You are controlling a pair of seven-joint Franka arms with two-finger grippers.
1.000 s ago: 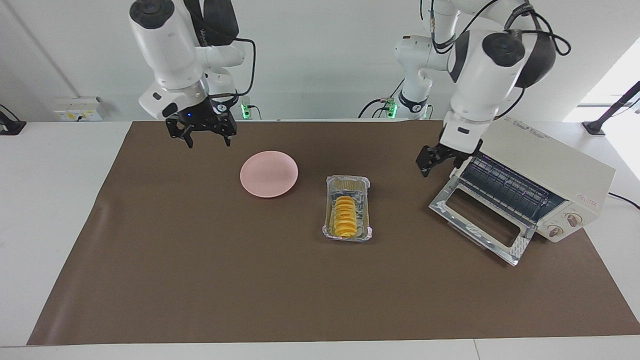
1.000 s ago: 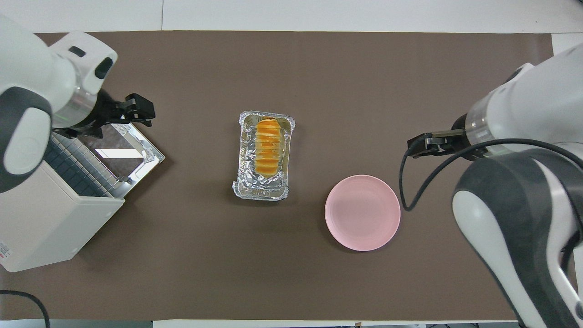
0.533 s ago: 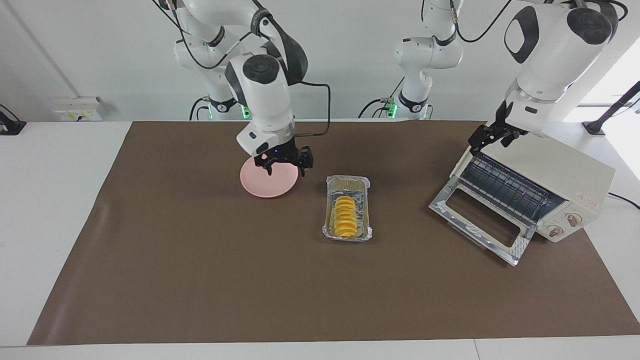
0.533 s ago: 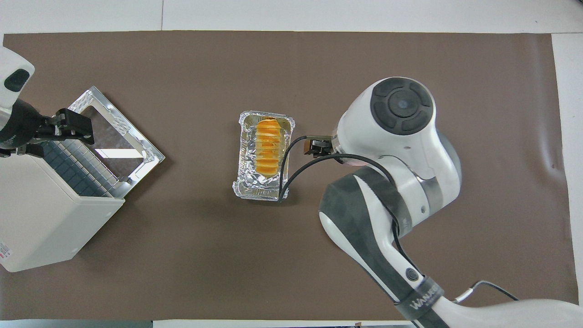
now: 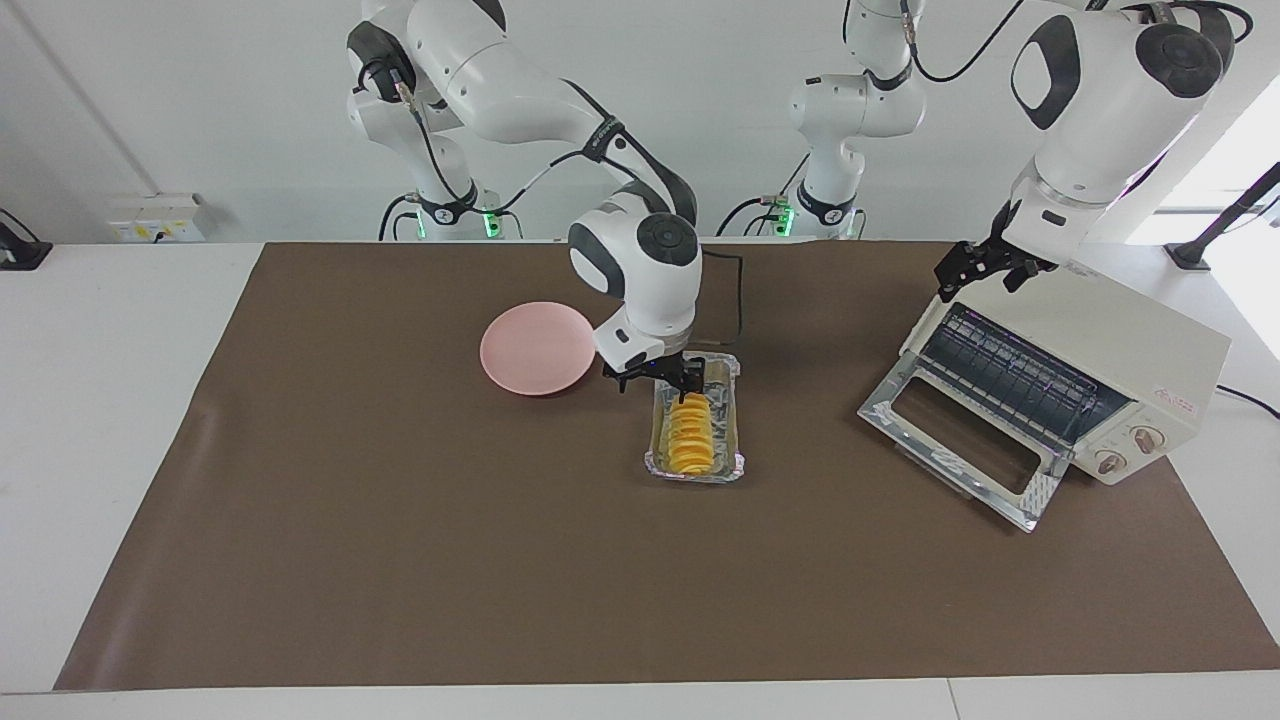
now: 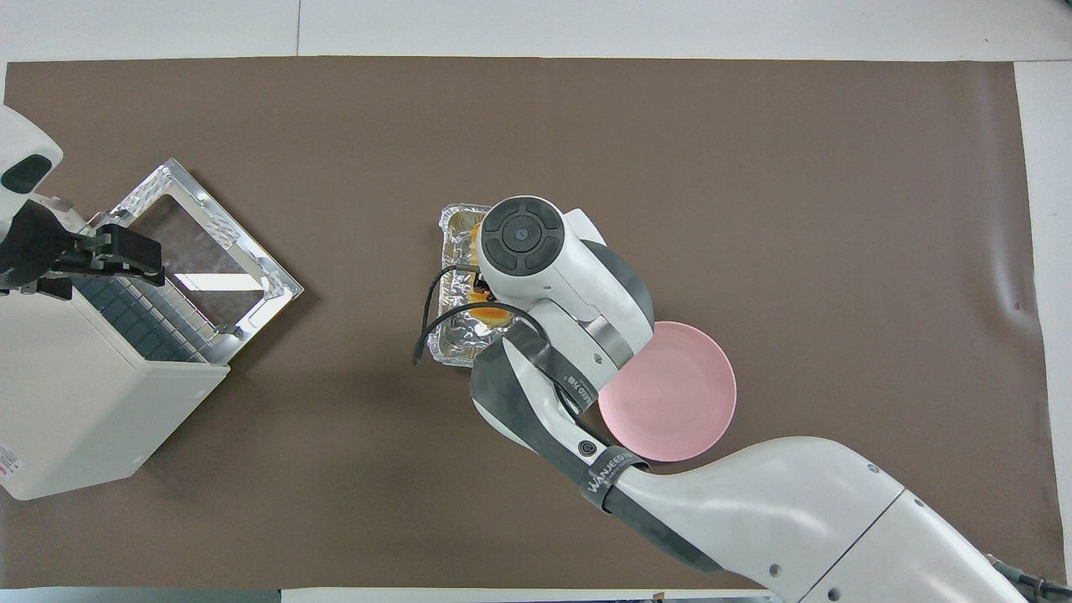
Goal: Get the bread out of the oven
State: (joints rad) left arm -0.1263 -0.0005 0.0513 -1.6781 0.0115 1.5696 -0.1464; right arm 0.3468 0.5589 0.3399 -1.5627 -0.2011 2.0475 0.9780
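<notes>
Right now I see the bread [image 5: 690, 436] lying in the foil tray [image 5: 734, 462] mid-table, at about 3 o'clock from the pink plate [image 5: 530, 350] in the facing view. My right gripper [image 5: 655, 378] sits low over the tray's robot-side end, fingers apart; whether it touches the loaf I can't quite tell. My left gripper [image 5: 978, 268] hovers open over the oven [image 5: 1120, 350], whose door [image 5: 960, 440] hangs down.

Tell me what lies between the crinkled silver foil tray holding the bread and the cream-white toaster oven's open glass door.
Nothing: in the facing view only bare brown mat separates the foil tray from the oven door.
</notes>
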